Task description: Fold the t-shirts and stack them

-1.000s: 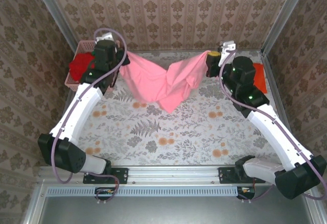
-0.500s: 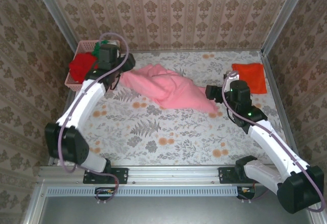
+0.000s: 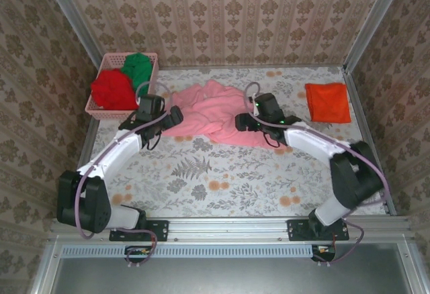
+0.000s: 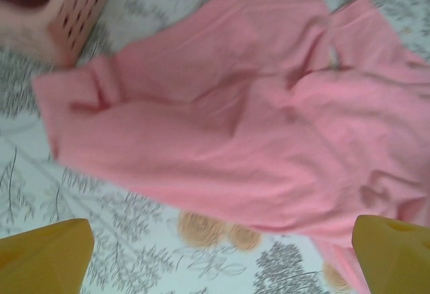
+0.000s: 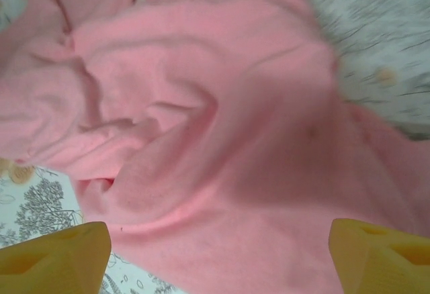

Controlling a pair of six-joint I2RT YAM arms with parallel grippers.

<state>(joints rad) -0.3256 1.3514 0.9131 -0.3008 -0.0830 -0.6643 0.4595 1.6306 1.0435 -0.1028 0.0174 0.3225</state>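
Observation:
The light pink t-shirt (image 3: pixel 209 108) lies crumpled on the flowered table, left of centre at the back. My left gripper (image 3: pixel 176 116) hovers at its left edge, open and holding nothing. In the left wrist view the shirt (image 4: pixel 235 119) spreads beyond my open gripper (image 4: pixel 222 267), with bare table between the yellow fingertips (image 4: pixel 47 257). My right gripper (image 3: pixel 240 121) stands open over the shirt's right part. In the right wrist view pink cloth (image 5: pixel 222 126) lies under the open gripper (image 5: pixel 218 260). The orange t-shirt (image 3: pixel 328 101) lies folded square at the back right.
A pink lattice basket (image 3: pixel 101 112) at the back left holds a red t-shirt (image 3: pixel 111 90) and a green t-shirt (image 3: pixel 140 71). Its corner (image 4: pixel 77 12) is close to the left gripper. Patterned walls close in the table on three sides.
Both grippers opened and let go of the pink t-shirt, which fell from its raised spread into a heap on the table. Both arms came down and inward to its edges.

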